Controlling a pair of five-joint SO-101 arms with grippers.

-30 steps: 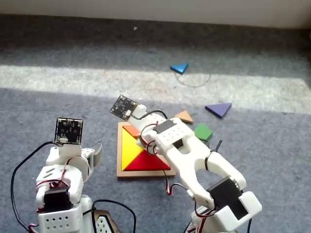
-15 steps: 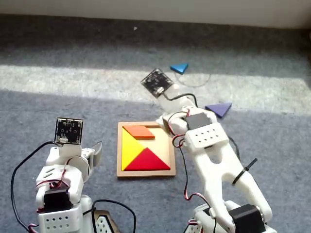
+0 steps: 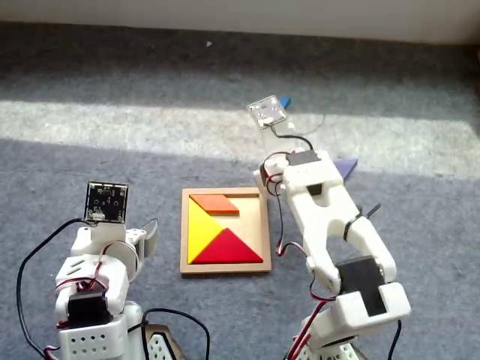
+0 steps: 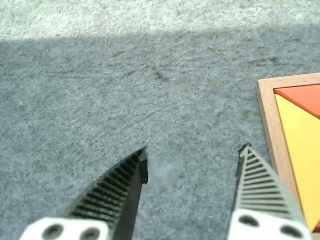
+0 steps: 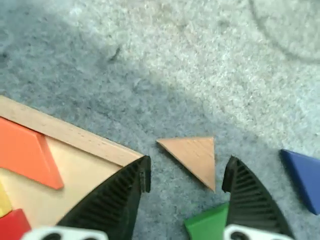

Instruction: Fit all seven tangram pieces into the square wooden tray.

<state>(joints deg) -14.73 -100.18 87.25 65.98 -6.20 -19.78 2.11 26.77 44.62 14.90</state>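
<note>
The right gripper (image 5: 187, 165), fingers apart, hangs over the tan triangle (image 5: 195, 155), which lies just off the tray (image 5: 75, 136) at its 1 o'clock corner, long edge slanting across the gap. The left gripper (image 4: 192, 157), also spread, sits at the tray's 9 o'clock, farther away.

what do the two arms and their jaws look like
Both the left arm and right arm are white plastic shells with black motors, looped with black and red cables. Each carries a small square camera board at the wrist. The jaws are ribbed and taper to points.
</note>
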